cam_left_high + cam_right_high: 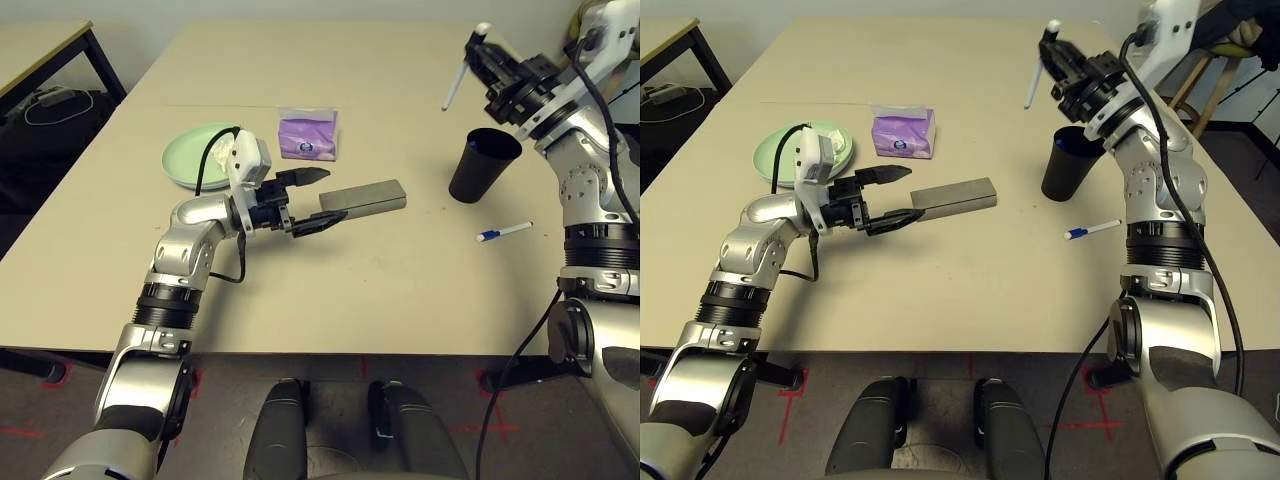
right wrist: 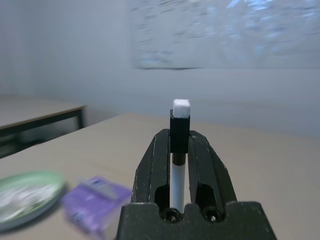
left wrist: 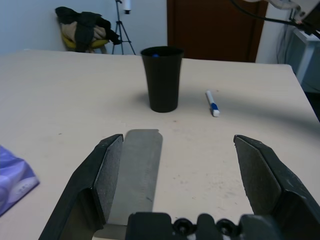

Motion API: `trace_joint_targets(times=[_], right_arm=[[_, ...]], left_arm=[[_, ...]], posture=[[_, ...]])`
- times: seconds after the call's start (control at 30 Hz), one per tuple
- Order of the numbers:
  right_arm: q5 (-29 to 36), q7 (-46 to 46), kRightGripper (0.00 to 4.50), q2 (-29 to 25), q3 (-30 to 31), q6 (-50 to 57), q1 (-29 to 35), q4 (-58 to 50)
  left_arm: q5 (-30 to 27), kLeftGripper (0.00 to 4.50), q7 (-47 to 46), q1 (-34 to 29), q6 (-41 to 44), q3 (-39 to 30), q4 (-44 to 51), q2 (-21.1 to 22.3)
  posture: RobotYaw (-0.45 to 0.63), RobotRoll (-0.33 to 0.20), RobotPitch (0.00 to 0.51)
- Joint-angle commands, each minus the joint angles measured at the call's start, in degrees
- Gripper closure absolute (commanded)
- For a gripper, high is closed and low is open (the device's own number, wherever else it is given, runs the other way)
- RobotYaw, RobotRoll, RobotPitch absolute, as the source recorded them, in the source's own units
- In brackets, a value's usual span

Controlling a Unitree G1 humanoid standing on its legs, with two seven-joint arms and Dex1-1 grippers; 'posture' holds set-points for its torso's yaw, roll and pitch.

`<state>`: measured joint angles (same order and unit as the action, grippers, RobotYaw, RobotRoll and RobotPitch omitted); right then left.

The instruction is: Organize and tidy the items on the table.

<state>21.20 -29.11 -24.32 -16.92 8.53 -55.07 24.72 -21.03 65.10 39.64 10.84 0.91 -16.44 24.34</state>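
On the beige table (image 1: 400, 300), the black cup (image 1: 482, 165) stands at the right of the frame. The grey case (image 1: 362, 196) lies in the middle, and the left gripper (image 1: 308, 200) waits wide open at its near end, grasping nothing. The right gripper (image 1: 484, 52), upper right, is clenched on a white pen (image 1: 458, 80) held above the cup. I think the pen should be lowered slowly, tip first, over the middle of the cup mouth, so the cup does not tip over.

A lab or office room is suggested — red tape marks (image 1: 500, 432) on the floor, a tripod (image 3: 121, 31), a wall poster (image 2: 225, 32).
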Motion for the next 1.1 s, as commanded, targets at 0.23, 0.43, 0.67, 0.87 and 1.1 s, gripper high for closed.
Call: trace_joint_targets(times=[0.23,0.43,0.67,0.87,1.1], right_arm=[[-4.97,15.40,4.19,-2.07,-0.70,5.98,-0.41,2.01],[-6.58,19.32,4.19,-2.37,0.44,12.48,0.83,0.48],[-6.99,19.31,4.19,-2.31,0.98,17.09,2.08,-1.90],[-7.03,18.44,4.19,-2.18,1.35,19.03,2.78,-3.30],[-7.16,17.75,1.63,-2.32,1.48,20.35,3.03,-4.03]], left_arm=[[-0.56,0.00,0.80,0.08,0.49,0.45,-0.05,-0.13],[-0.47,0.00,0.89,-0.05,0.57,0.53,0.05,-0.03],[-0.43,0.00,0.93,-0.26,0.66,0.54,0.25,0.02],[-0.39,0.00,0.90,-0.36,0.65,0.59,0.39,-0.08],[-0.38,0.00,0.79,-0.43,0.81,0.61,0.61,-0.06]], posture=[[0.11,0.000,0.092],[0.11,0.000,0.092],[0.12,0.000,0.091],[0.12,0.000,0.091],[0.12,0.000,0.096]])
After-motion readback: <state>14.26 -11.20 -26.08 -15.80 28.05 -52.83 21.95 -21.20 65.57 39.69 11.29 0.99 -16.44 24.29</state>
